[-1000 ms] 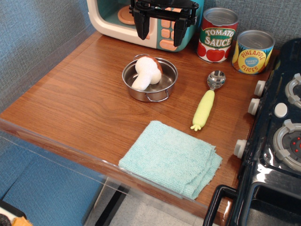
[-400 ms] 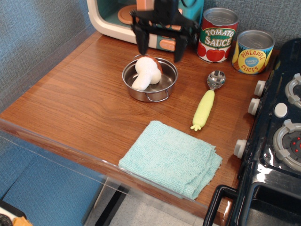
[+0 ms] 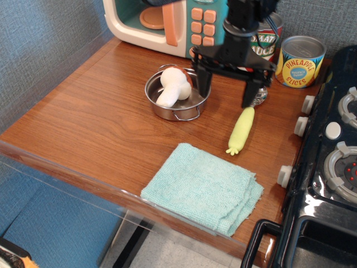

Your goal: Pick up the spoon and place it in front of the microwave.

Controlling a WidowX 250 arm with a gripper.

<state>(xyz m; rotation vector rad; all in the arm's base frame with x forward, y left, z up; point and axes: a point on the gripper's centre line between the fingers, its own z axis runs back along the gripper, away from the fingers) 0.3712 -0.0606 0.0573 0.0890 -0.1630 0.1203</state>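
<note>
The spoon (image 3: 241,129) lies on the wooden counter right of the pot, its pale yellow-green handle pointing toward the front and its silver bowl partly hidden behind my right finger. The cream and teal microwave (image 3: 173,25) stands at the back, with peach-orange buttons and door handle. My black gripper (image 3: 225,89) is open and empty. It hangs between the pot and the spoon's bowl, with its left finger at the pot's right rim and its right finger just above the spoon's neck.
A steel pot (image 3: 177,94) holds a toy mushroom (image 3: 173,85). A tomato sauce can (image 3: 265,39) and a pineapple slices can (image 3: 300,60) stand at the back right. A teal cloth (image 3: 203,187) lies at the front. A black toy stove (image 3: 329,167) borders the right.
My gripper has moved from in front of the microwave to the right and toward the front, and lower, to a spot over the spoon's bowl end. Nothing else has moved.
</note>
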